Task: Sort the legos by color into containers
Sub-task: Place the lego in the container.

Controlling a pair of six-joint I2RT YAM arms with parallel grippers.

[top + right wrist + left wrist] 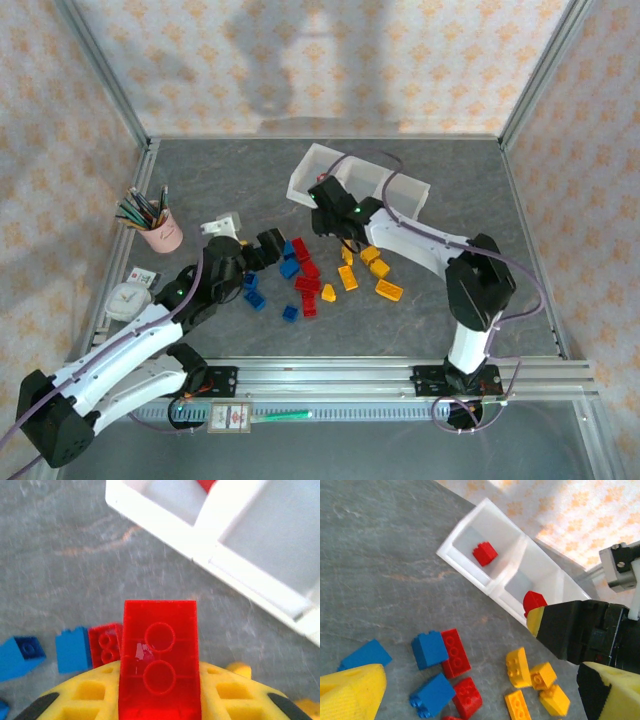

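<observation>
The white three-compartment tray point(300, 180) lies at the back of the table, and one red brick point(485, 553) sits in its end compartment. My right gripper point(324, 206) hovers by the tray's near wall point(165, 530), shut on a red brick point(159, 650); the same brick point(534, 600) pokes out of its fingers in the left wrist view. Loose blue bricks point(290, 265), red bricks point(307, 285) and yellow bricks point(360, 270) lie in the middle of the table. My left gripper point(262, 248) is open over the blue and red ones point(429, 649), holding nothing.
A pink pencil cup point(160, 232) stands at the left, with a small round clock point(127, 298) in front of it. Aluminium frame rails border the table. Bare grey surface lies left of the tray.
</observation>
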